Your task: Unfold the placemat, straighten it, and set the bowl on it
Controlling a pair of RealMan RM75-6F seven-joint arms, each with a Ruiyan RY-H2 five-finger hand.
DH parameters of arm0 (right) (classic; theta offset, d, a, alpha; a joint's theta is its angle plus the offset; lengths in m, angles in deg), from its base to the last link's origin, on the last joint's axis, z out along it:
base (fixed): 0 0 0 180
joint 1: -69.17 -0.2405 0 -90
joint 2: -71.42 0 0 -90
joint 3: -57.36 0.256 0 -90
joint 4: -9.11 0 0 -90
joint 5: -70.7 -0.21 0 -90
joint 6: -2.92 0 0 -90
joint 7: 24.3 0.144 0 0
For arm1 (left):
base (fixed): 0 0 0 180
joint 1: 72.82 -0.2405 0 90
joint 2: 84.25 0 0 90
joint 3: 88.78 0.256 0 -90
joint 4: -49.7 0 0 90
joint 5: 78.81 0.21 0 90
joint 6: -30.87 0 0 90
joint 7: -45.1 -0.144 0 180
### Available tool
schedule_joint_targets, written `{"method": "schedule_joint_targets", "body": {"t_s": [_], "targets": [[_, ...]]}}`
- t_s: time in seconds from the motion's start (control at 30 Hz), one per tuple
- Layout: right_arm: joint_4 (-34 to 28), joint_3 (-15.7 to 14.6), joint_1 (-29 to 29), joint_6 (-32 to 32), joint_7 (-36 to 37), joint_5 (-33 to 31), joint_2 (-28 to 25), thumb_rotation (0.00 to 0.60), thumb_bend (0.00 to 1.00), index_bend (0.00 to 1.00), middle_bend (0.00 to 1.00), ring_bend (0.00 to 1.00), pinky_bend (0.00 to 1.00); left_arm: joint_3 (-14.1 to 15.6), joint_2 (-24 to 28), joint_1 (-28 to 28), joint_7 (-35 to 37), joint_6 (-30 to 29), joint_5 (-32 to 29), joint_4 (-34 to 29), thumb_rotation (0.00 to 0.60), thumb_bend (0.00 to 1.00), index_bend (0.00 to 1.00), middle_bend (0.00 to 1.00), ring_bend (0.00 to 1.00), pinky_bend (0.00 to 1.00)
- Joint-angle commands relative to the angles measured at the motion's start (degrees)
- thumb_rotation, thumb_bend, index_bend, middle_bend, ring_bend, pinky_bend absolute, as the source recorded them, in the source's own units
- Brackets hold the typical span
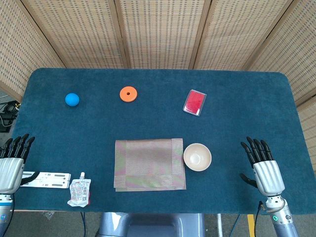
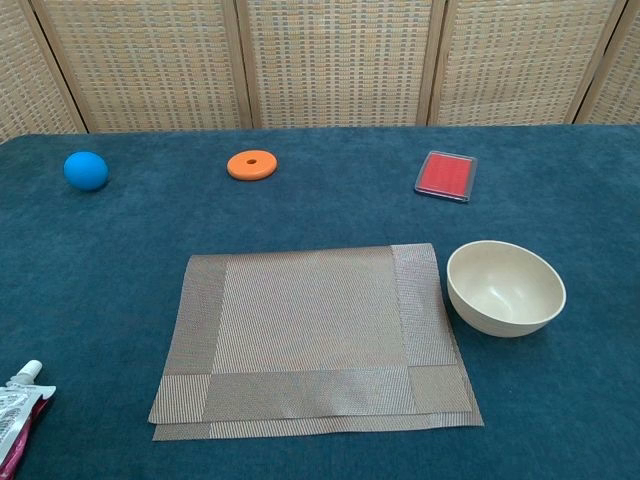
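Head view shows you both hands resting at the near edge of the table (image 1: 276,94), well apart from the work. Your left hand (image 1: 12,163) sits at the near left corner and your right hand (image 1: 262,165) at the near right; both have the fingers stretched out and apart, and neither one holds anything. I think they wait there so the middle of the table stays free for the cameras.

Your placemat (image 2: 310,340) lies folded in the near centre (in the chest view you can see a second layer showing under the near edge and along the right side). So the unfolding is not yet begun. Your bowl (image 2: 505,287) stands upright just beside the right edge of the mat, very close to it or touching, I cannot tell which. It is on your right-hand side, so probably that hand should take it later.

Before you open the fold, mind that the bowl stands so near and could be pushed.
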Motion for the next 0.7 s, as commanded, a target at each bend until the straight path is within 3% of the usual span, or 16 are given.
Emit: {"method": "schedule_joint_targets", "body": {"t_s": [0.03,0.53,0.7], "targets": [[0.0,0.0,0.0,0.0,0.0,0.0,0.0,0.600,0.25,0.11,0.00,0.00,0.00,0.0,0.1,0.0,0.1,0.0,0.0,0.0,0.600,0.04,0.00,0.00,0.00,0.00],[-0.8,-0.6,0.2,0.0,0.2,0.9,-0.2,0.600,0.25,0.11,0.00,0.00,0.00,0.2,0.5,-0.3,0.0,-0.5,0.7,-0.7,0.600,0.04,0.00,0.00,0.00,0.00],[-0.8,-1.1,0.1,0.1,0.3,1.8,0.0,0.600,0.25,0.22,0.00,0.00,0.00,0.2,0.7,-0.3,-0.1,-0.8,0.7,-0.9,0.600,0.04,0.00,0.00,0.00,0.00]]}}
